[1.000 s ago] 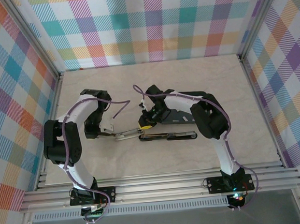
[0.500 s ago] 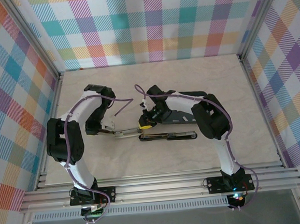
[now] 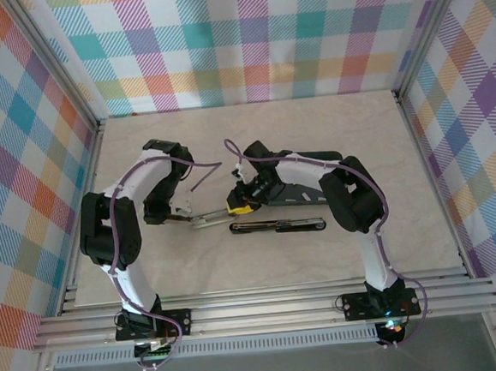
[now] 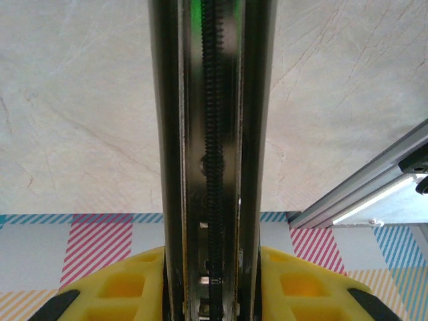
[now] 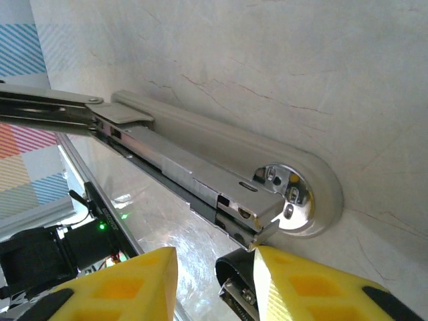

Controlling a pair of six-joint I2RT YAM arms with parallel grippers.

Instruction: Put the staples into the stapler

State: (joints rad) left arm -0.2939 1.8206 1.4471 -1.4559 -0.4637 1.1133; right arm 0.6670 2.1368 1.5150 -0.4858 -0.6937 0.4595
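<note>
The stapler (image 3: 209, 219) lies opened between my two grippers, its arm held up off the table. My left gripper (image 3: 184, 216) is shut on its swung-back metal arm (image 4: 212, 134), a channel with a black spring running down the middle, clamped between the yellow fingers (image 4: 120, 287). In the right wrist view the light-grey base (image 5: 221, 137) ends in a shiny anvil (image 5: 287, 197). Light-grey staples (image 5: 180, 167) lie end to end along the magazine. My right gripper (image 5: 214, 257) hangs open just in front of the magazine's tip, and a black rounded part (image 5: 234, 267) lies on the table beyond its right finger.
A long black object with silver parts (image 3: 277, 226) lies just in front of the stapler. A dark flat piece (image 3: 299, 195) sits under the right forearm. Aluminium rails (image 4: 361, 194) and plaid walls (image 3: 245, 40) close in the table.
The left arm's elbow has swung slightly toward the back while its gripper stays on the stapler arm. The right gripper has hardly moved.
</note>
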